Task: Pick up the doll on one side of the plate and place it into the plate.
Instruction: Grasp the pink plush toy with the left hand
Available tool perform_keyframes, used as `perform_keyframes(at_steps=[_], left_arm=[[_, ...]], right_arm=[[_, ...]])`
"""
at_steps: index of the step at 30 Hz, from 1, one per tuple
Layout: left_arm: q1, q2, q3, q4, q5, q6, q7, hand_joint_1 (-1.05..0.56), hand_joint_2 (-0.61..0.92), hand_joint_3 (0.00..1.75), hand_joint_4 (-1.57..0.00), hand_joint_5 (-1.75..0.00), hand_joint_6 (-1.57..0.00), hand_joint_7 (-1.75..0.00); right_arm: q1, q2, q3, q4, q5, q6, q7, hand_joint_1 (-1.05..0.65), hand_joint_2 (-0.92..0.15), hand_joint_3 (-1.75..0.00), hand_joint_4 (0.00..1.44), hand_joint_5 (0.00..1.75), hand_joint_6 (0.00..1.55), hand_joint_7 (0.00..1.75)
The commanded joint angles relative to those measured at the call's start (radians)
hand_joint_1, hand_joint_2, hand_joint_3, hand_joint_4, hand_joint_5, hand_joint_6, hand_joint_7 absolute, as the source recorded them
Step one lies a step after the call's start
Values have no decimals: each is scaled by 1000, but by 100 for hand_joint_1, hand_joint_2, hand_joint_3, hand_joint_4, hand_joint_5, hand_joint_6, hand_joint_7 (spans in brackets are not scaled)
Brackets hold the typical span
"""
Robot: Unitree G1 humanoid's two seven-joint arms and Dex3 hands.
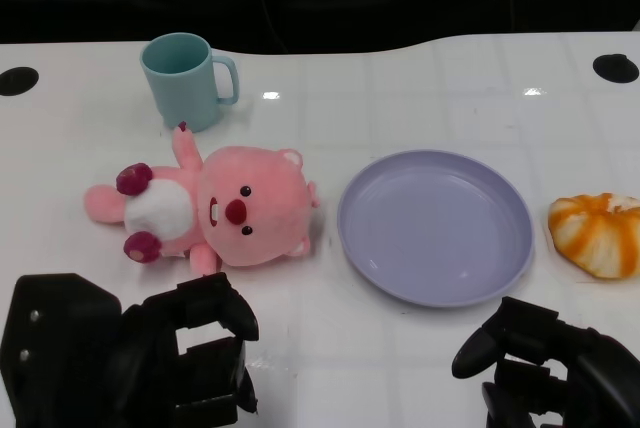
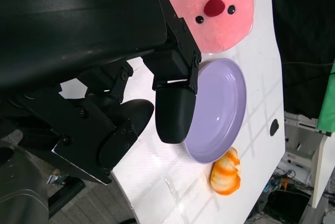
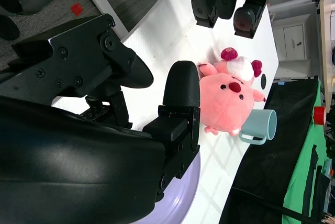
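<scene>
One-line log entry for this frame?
phase: pre-grasp | doll: on table, left of plate | left robot hand: nearly closed, near doll | right robot hand: open

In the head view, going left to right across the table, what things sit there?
Pink doll, then purple plate, then orange-and-white bun. The teal mug stands behind the doll, overlapping it in the order, so I leave it out.

Pink doll (image 1: 215, 210) beside lilac plate (image 1: 436, 226)
</scene>
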Motion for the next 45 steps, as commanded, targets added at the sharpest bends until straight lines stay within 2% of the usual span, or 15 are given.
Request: perform_keyframes(at_steps=[1,6,10,14,17,18,19,22,25,29,34,39,45], left_arm=[[-7,0,16,9,-3,-35,-7,-9,51,122,-75,-157,-78,-126],[-6,-17,35,9,-23,-83,-18,-14,52,112,-72,-144,-74,-106],[-9,-14,40,1,-20,-127,-18,-20,50,103,-69,-136,-71,-96],[-13,12,44,-20,9,-179,-23,-28,54,90,-63,-133,-67,-91],[-15,43,38,-29,43,-236,-43,-25,56,85,-54,-129,-60,-85],[-19,74,27,-30,89,-273,-50,-25,56,84,-53,-128,-59,-84],[-23,100,19,-31,128,-299,-56,-28,64,67,-48,-114,-57,-70],[-37,142,13,-26,193,-356,-72,-32,83,28,-47,-97,-62,-42],[-70,180,18,-1,254,-425,-84,-33,89,12,-44,-93,-62,-31],[-126,225,17,16,335,-444,-87,-36,88,6,-36,-90,-58,-26],[-204,312,-32,23,566,-434,-76,-46,91,2,-29,-78,-53,-16],[-261,342,-79,47,755,-417,-69,-51,88,0,-25,-61,-51,-6],[-347,388,-141,102,940,-413,-115,-59,91,1,-15,-53,-40,0]], right_arm=[[-7,0,-7,4,5,-5,-1,-9,-65,-107,66,175,48,142],[-8,-2,-5,7,3,-8,1,-8,-65,-107,66,175,48,142],[-6,0,-2,4,3,-5,-2,-8,-65,-108,66,175,49,143],[-4,2,7,-1,-5,-9,-8,-8,-64,-108,66,175,49,143],[-4,5,11,-2,-6,-13,-10,-8,-64,-108,66,175,49,143],[-4,5,12,-2,-5,-15,-11,-9,-64,-108,67,175,49,143],[-4,5,13,-1,-5,-16,-11,-9,-64,-108,67,175,49,143],[-3,5,13,1,-1,-16,-11,-8,-64,-109,67,175,49,143],[-2,3,7,-2,6,-8,-9,-8,-64,-108,65,175,49,143],[-1,4,4,-2,9,-10,-10,-9,-65,-108,65,175,49,143],[3,1,2,-1,6,-15,-8,-9,-65,-108,65,175,49,143],[5,-1,-2,6,7,-20,-5,-9,-65,-107,65,175,48,143],[9,-1,-7,6,8,-21,-5,-10,-65,-106,65,175,48,143]])
